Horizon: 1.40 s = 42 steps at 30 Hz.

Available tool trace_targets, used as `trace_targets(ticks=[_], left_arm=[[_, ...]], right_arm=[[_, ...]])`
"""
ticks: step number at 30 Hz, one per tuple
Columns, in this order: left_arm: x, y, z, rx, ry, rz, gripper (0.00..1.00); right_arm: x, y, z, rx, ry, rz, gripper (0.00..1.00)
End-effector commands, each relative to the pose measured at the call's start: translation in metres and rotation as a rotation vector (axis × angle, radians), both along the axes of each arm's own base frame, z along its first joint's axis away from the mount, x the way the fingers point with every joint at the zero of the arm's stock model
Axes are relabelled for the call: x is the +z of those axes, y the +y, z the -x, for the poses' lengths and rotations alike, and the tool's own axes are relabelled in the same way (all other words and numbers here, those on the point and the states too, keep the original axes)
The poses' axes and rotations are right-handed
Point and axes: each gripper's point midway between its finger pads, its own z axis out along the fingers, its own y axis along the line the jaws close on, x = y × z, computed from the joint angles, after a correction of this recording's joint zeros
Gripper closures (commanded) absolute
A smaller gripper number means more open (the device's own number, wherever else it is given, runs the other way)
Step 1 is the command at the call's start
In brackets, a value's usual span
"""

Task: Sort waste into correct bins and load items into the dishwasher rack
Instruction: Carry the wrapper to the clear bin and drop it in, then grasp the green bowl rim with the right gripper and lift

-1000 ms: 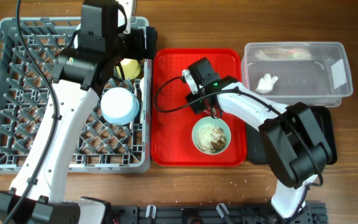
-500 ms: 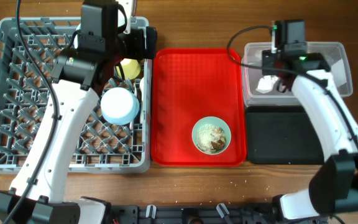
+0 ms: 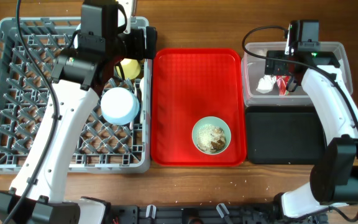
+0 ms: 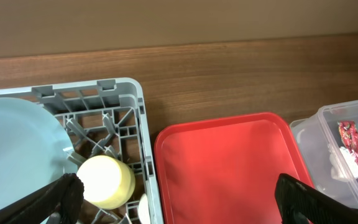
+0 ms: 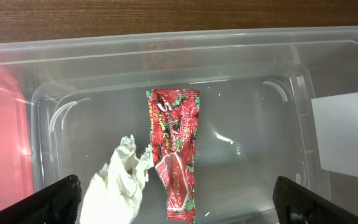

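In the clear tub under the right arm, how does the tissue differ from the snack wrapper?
The tissue is white and crumpled into a ragged lump; the wrapper is red, printed, and lies mostly flat as a long strip. In the right wrist view the tissue sits lower left, the wrapper nearer the middle. Both lie loose on the floor of the clear tub, side by side.

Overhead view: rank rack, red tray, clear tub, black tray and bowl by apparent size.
1. dishwasher rack
2. red tray
3. clear tub and black tray: look alike, both partly hidden, not ranked
4. bowl
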Motion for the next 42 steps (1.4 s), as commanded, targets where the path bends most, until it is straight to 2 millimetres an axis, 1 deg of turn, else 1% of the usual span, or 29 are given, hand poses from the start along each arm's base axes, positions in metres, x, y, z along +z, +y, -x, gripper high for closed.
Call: trace_targets(ticks=[1,3,4,5,6,7,8,10,11,13,14,15,16,17,18,19,21,23,24,25,26,28,31,32,33,36,38,39,42], left_arm=[[0.001,-0.002,0.0,-0.003,0.002,0.02,0.0],[0.001,-0.002,0.0,-0.003,0.002,0.02,0.0],[0.002,-0.002,0.0,-0.003,0.002,0.02,0.0],[0.001,-0.002,0.0,-0.003,0.002,0.02,0.0],[0.001,-0.002,0.0,-0.003,0.002,0.02,0.0],[0.001,-0.002,0.0,-0.003,0.002,0.02,0.0],[0.001,-0.002,0.0,-0.003,0.002,0.02,0.0],[0.001,-0.002,0.0,-0.003,0.002,0.02,0.0],[0.001,-0.002,0.0,-0.003,0.002,0.02,0.0],[0.002,-0.002,0.0,-0.003,0.002,0.02,0.0],[0.001,-0.002,0.0,-0.003,0.002,0.02,0.0],[0.001,-0.002,0.0,-0.003,0.002,0.02,0.0],[0.001,-0.002,0.0,-0.003,0.002,0.02,0.0],[0.001,-0.002,0.0,-0.003,0.002,0.02,0.0],[0.001,-0.002,0.0,-0.003,0.002,0.02,0.0],[0.001,-0.002,0.0,-0.003,0.002,0.02,0.0],[0.001,-0.002,0.0,-0.003,0.002,0.02,0.0],[0.001,-0.002,0.0,-0.003,0.002,0.02,0.0],[0.001,-0.002,0.0,-0.003,0.002,0.02,0.0],[0.001,-0.002,0.0,-0.003,0.002,0.02,0.0],[0.001,-0.002,0.0,-0.003,0.002,0.02,0.0],[0.001,-0.002,0.0,-0.003,0.002,0.02,0.0],[0.001,-0.002,0.0,-0.003,0.002,0.02,0.0],[0.002,-0.002,0.0,-0.003,0.002,0.02,0.0],[0.001,-0.002,0.0,-0.003,0.002,0.02,0.0],[0.001,-0.002,0.0,-0.003,0.002,0.02,0.0],[0.001,-0.002,0.0,-0.003,0.002,0.02,0.0],[0.001,-0.002,0.0,-0.003,0.002,0.02,0.0],[0.001,-0.002,0.0,-0.003,0.002,0.02,0.0]], right_arm=[[0.008,0.003,-0.001,0.006,-0.026,-0.014,0.0],[0.008,0.003,-0.001,0.007,-0.027,-0.018,0.0],[0.006,0.014,-0.001,0.037,-0.022,-0.075,0.0],[0.0,0.035,0.005,0.079,0.007,-0.191,0.0],[-0.002,0.062,0.01,0.183,0.03,-0.316,0.0],[0.003,0.073,0.011,0.25,0.022,-0.349,0.0],[0.012,0.071,0.01,0.21,-0.001,-0.36,0.0],[0.04,0.072,0.012,0.168,-0.063,-0.392,0.0],[0.071,0.078,0.021,0.147,-0.124,-0.45,0.0],[0.12,0.109,0.046,0.253,-0.202,-0.608,0.0],[0.145,0.127,0.064,0.333,-0.227,-0.695,0.0],[0.157,0.142,0.081,0.392,-0.217,-0.775,0.0],[0.165,0.157,0.099,0.446,-0.182,-0.864,0.06],[0.163,0.168,0.117,0.465,-0.114,-0.935,0.27],[0.156,0.174,0.127,0.455,-0.054,-0.963,0.5],[0.141,0.182,0.142,0.441,0.037,-0.98,0.69],[0.117,0.201,0.167,0.456,0.17,-0.997,0.7],[0.096,0.223,0.185,0.495,0.257,-0.999,0.74],[0.083,0.231,0.191,0.467,0.296,-0.983,0.78],[0.063,0.24,0.193,0.392,0.328,-0.938,0.79],[0.046,0.246,0.194,0.335,0.328,-0.869,0.79],[0.021,0.254,0.198,0.242,0.301,-0.741,0.78],[-0.003,0.27,0.204,0.263,0.179,-0.465,0.75],[-0.009,0.274,0.205,0.276,0.174,-0.43,0.75],[-0.021,0.281,0.211,0.279,0.201,-0.408,0.76],[-0.054,0.286,0.214,0.257,0.275,-0.347,0.76],[-0.07,0.279,0.21,0.234,0.286,-0.279,0.75],[-0.075,0.276,0.208,0.227,0.285,-0.253,0.75],[-0.076,0.279,0.205,0.23,0.272,-0.261,0.77]])
